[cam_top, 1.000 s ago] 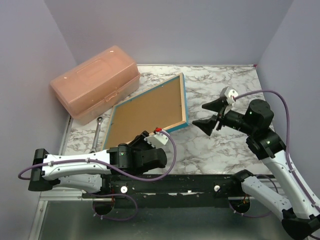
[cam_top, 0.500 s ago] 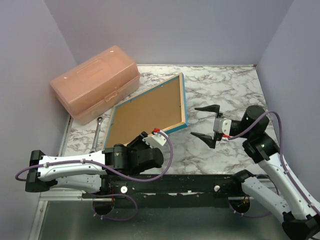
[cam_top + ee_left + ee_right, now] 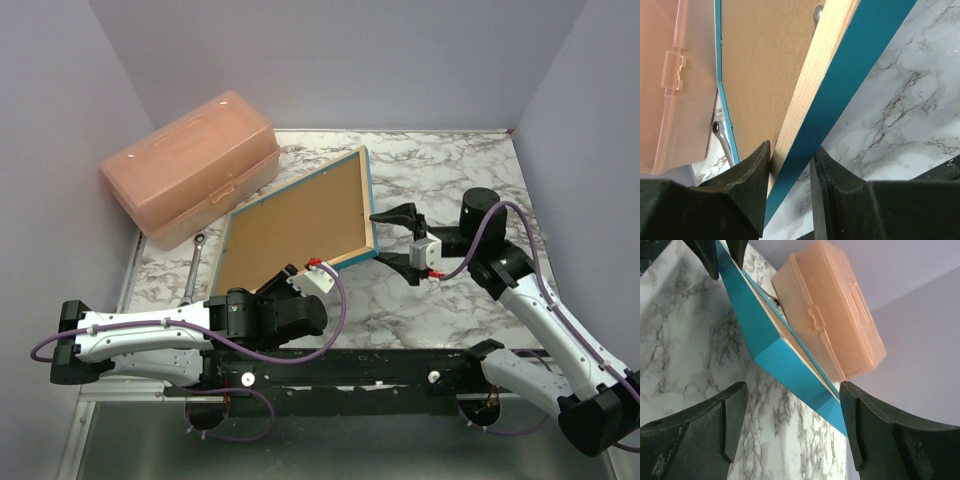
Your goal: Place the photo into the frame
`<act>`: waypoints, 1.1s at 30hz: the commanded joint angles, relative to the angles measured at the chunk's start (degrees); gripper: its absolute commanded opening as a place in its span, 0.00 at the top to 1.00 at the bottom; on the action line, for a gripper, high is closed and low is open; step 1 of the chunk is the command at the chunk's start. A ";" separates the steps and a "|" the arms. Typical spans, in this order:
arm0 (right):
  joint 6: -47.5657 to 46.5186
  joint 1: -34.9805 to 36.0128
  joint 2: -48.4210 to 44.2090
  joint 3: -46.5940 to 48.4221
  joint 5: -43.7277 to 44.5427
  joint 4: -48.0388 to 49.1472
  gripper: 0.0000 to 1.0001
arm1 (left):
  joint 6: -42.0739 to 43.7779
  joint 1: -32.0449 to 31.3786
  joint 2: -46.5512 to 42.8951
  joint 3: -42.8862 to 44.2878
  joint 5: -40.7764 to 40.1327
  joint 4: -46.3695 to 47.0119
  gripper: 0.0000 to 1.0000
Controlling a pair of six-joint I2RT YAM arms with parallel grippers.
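The frame (image 3: 371,205) lies face down and tilted, its pale wood reverse and blue outer edge showing, with a brown backing board (image 3: 295,235) inside it. My left gripper (image 3: 300,275) is shut on the frame's near rail (image 3: 860,45), one finger on the wood side and one on the blue side. My right gripper (image 3: 378,236) is open just right of the frame's near-right corner (image 3: 757,352). That corner sits ahead of its spread fingers (image 3: 791,390), untouched. The photo is out of view.
A translucent orange plastic box (image 3: 190,165) stands at the back left, close behind the frame (image 3: 832,305). A metal wrench (image 3: 195,265) lies on the marble table (image 3: 450,160) left of the frame. Lilac walls close in the left, back and right sides.
My right arm has swung down and to the left, bringing its open jaws up to the frame's near-right corner. The left gripper and the frame have stayed put.
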 commanded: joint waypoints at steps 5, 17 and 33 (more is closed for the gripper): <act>-7.08 4.48 5.16 2.77 -2.89 -0.27 0.22 | -3.23 -0.20 -1.14 1.50 2.48 5.62 0.89; -12.18 6.56 9.05 4.01 2.21 -2.82 0.49 | -3.94 -0.20 -3.24 2.51 3.08 4.94 0.88; -10.63 6.56 -1.55 3.26 -0.01 -13.80 0.78 | -0.77 -0.16 -8.40 4.52 1.64 8.06 0.38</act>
